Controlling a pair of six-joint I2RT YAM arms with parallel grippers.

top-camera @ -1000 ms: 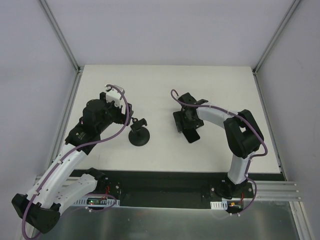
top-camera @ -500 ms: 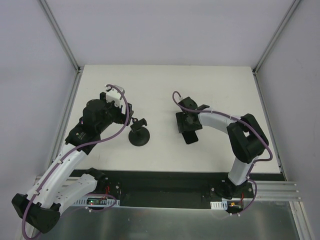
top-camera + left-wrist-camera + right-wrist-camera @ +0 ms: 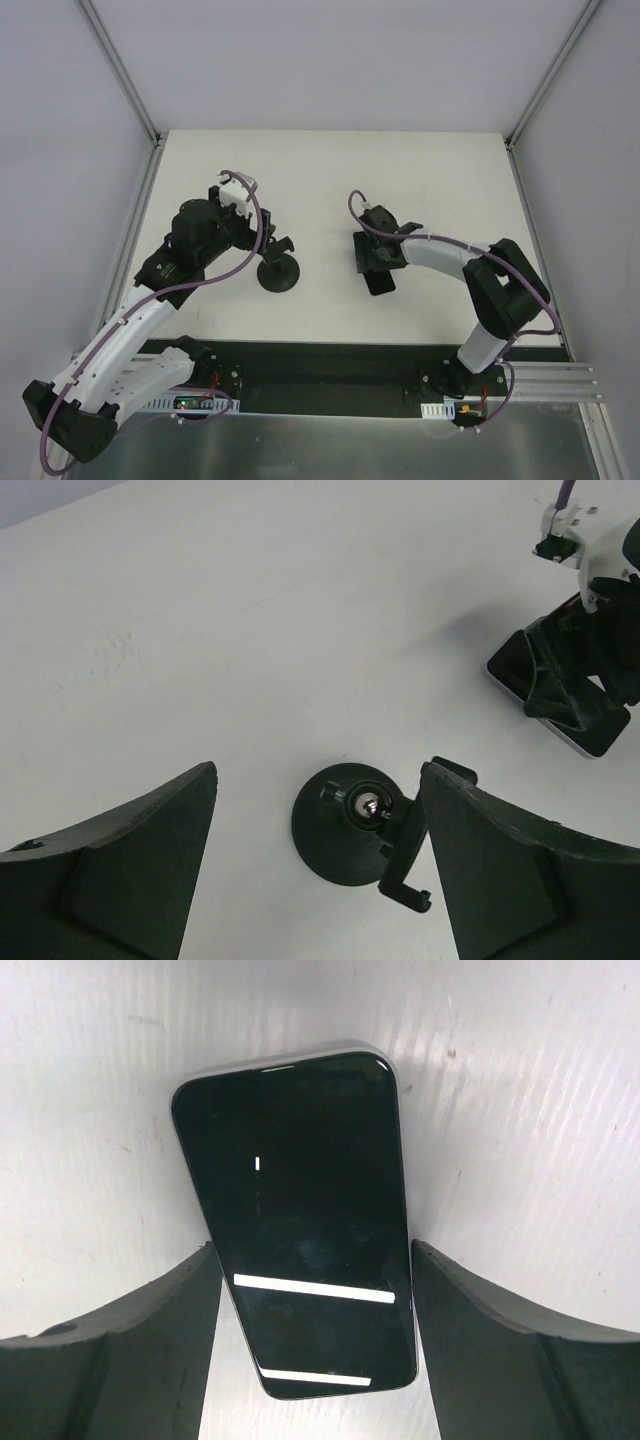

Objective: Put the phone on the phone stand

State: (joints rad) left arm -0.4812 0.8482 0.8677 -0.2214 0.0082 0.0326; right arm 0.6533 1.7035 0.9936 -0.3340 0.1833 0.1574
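So, right gripper's parked over the phone, fingers closed on it

The phone (image 3: 300, 1220) lies flat on the table (image 3: 330, 170), glossy face up, off to the right of the phone stand (image 3: 277, 270) and apart from it; the right gripper (image 3: 312, 1252) is the nearer one by far, hanging right over it with fingers gripping it, one against each long edge; the phone's long axis runs straight out between them, a bit skewed, so they pinch across the narrow width; can't tell if the tips reach the table; the left gripper (image 3: 320, 780) hangs over the stand, fingers wide apart, holding nothing; the stand sits upright with nothing on it.
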